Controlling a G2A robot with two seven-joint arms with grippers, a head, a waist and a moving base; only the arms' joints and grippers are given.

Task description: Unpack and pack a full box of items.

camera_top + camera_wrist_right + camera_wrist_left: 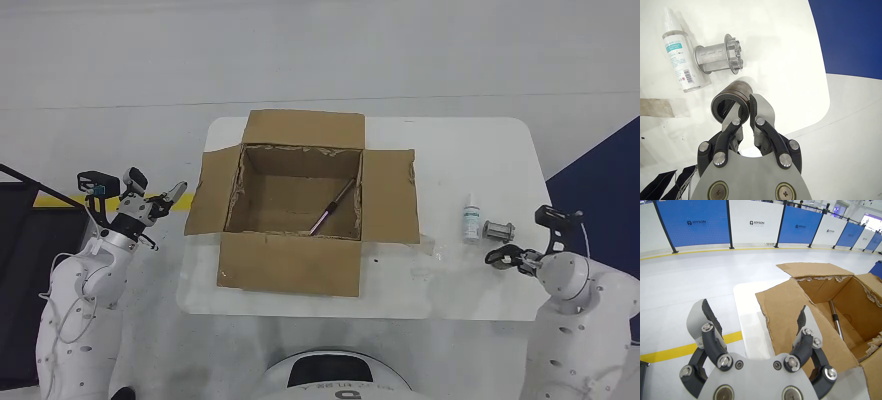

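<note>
An open cardboard box (295, 205) stands on the left half of the white table (450, 290), flaps spread, with a metal rod (332, 207) (836, 321) leaning inside it. My left gripper (175, 192) (753, 308) hangs open and empty beyond the table's left edge, beside the box's left flap. My right gripper (505, 257) (742, 103) is near the table's right end, shut on a dark steel bearing sleeve (730, 100): one finger is inside its bore, the other against its outer wall. A white bottle (471, 218) (677, 56) and a silver flanged part (497, 231) (719, 56) lie just beyond it.
A strip of clear tape (662, 108) is stuck to the table between the box and the bottle. The table's rounded right corner (821, 113) is close to my right gripper. A blue panel (610, 170) stands past the right edge.
</note>
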